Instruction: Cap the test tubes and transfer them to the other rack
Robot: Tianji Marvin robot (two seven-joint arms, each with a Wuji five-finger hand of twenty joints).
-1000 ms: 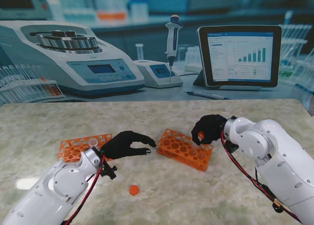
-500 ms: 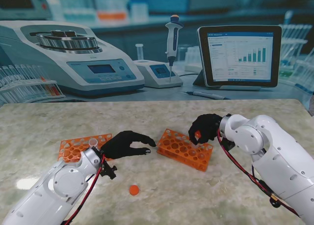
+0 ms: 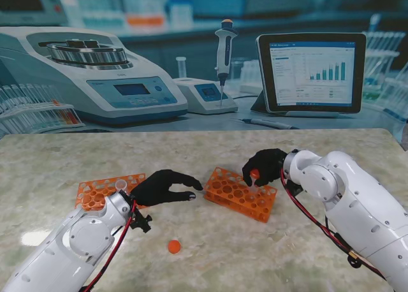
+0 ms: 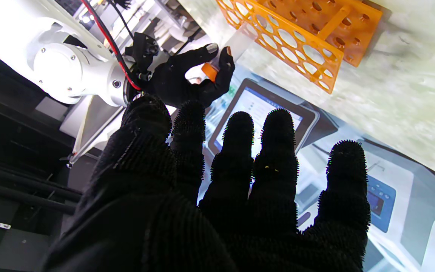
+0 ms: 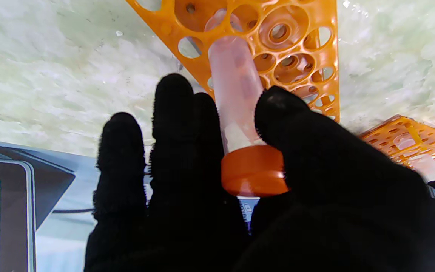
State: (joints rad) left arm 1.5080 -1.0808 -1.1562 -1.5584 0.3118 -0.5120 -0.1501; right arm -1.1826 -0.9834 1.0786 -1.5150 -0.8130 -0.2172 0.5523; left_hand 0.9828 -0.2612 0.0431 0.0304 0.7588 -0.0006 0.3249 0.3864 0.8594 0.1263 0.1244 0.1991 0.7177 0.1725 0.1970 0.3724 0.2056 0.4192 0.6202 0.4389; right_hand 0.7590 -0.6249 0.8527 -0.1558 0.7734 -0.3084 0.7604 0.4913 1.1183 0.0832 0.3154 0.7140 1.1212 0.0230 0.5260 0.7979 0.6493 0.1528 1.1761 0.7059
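My right hand (image 3: 264, 166) is shut on a clear test tube (image 5: 236, 102) with an orange cap (image 5: 253, 175), held between thumb and fingers. The tube's lower end sits at a hole in the far right part of the tilted orange rack (image 3: 239, 193); the same rack (image 5: 308, 49) fills the right wrist view. My left hand (image 3: 164, 187) hovers open, fingers spread, between that rack and a second orange rack (image 3: 102, 191) on the left, which holds an uncapped tube (image 3: 120, 185). A loose orange cap (image 3: 174, 246) lies on the table nearer to me.
Along the far edge of the marble table (image 3: 210, 266) stand a centrifuge (image 3: 89, 75), a small instrument with a pipette (image 3: 223, 50), a tablet (image 3: 311, 72) and a pen (image 3: 268, 123). Tube racks (image 3: 32, 110) sit at the far left.
My right hand has carried the capped tube leftward and down onto the tilted rack. The left hand has stayed still.
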